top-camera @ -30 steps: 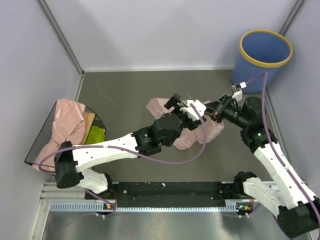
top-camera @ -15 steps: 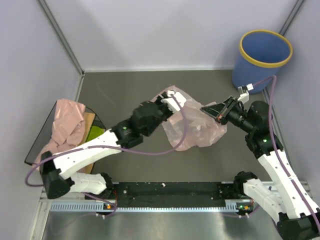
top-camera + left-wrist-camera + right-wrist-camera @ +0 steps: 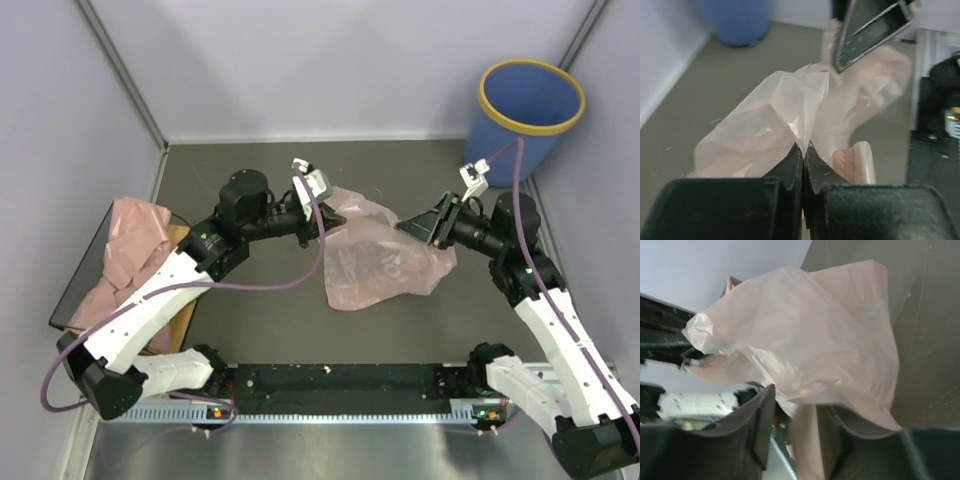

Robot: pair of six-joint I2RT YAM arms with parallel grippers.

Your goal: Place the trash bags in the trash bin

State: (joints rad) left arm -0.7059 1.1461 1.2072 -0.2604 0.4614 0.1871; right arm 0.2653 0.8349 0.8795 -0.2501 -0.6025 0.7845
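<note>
- Since a second ago the left claw (image 3: 322, 212) has pulled back toward the left of the overhead view and clamped down. The right claw (image 3: 405, 226) has eased its fingers apart, and the trash bag (image 3: 385, 260) between them is now drawn out flatter and wider.
- Left claw (image 3: 803, 147): clenched. Its two black tips press together on a crinkled edge of the trash bag (image 3: 770, 120), at the bottom centre of the left wrist view.
- Right claw (image 3: 796, 405): released. Its fingers (image 3: 757, 415) stand apart at the bottom of the right wrist view, and a strip of pink film passes through the gap. The rest of the trash bag (image 3: 805, 330) billows across the middle of that view.
- In the overhead view the bag hangs in the air above the grey desk (image 3: 250, 170) at frame centre. Its upper left corner is at the left claw, and its upper right edge touches the right claw's tip.
- The trash bin (image 3: 510, 140) stands upright in the upper right corner of the overhead view, well apart from the bag. In the left wrist view the trash bin (image 3: 735, 20) is a blurred blue shape at the upper left.
- A second trash bag (image 3: 135, 250) lies crumpled on a dark tray (image 3: 80, 290) at the left edge of the overhead view.
</note>
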